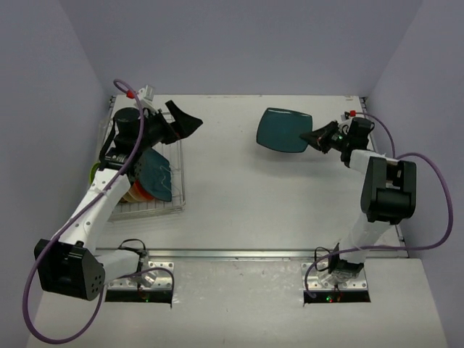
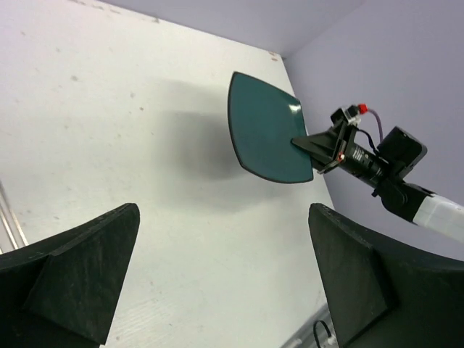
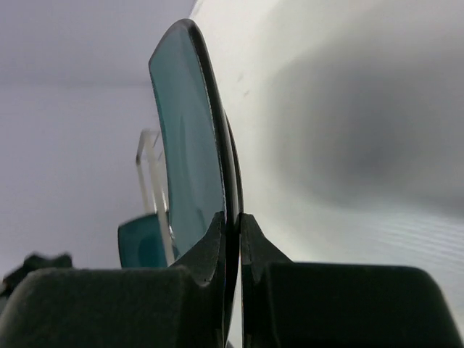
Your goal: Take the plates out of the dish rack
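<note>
The right gripper (image 1: 317, 138) clamps its jaws on the rim of a dark teal plate (image 1: 284, 130). In the right wrist view its two black fingers (image 3: 210, 250) press against opposite faces of the plate's thin edge (the glossy teal face catches the light on the left of the grip). The plate hangs above the far right part of the white table (image 1: 239, 210), clear of the surface, and the left wrist view shows its soft shadow on the tabletop. The right arm reaches in from the right side, a purple cable (image 1: 435, 210) looping behind it. Across the table, the left gripper (image 1: 181, 119) holds its jaws spread wide with nothing between them, and it points toward the table's middle. Seen from its own wrist camera, the two broad black fingers (image 2: 80, 283) frame the teal plate and the right gripper well apart from them. The left gripper hovers just beyond the far end of the dish rack (image 1: 179, 190), the silver wire basket on the table's left side, partly hidden under the left arm. In the rack a second teal plate (image 1: 156, 174) stands upright with an orange plate (image 1: 138, 194) just beside it, nearer the arm. Pale lilac walls (image 1: 239, 43) close off the table on three sides.
</note>
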